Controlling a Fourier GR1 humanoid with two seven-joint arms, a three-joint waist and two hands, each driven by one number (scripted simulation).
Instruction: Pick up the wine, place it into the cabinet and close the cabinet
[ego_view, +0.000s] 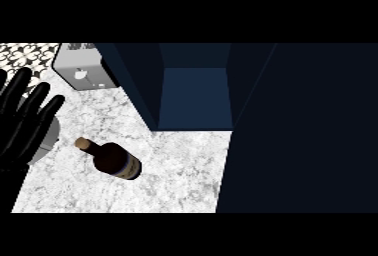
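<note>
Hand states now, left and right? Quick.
Left hand: open, fingers straight, holding nothing; wine lies apart from it.
Right hand: not in view.

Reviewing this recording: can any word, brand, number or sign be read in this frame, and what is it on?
No text can be read here.
wine bottle: the band near its base is too blurred to show any letters.
toaster: one small mark on its side, no words or numbers.
cabinet: no label or sign shows.
</note>
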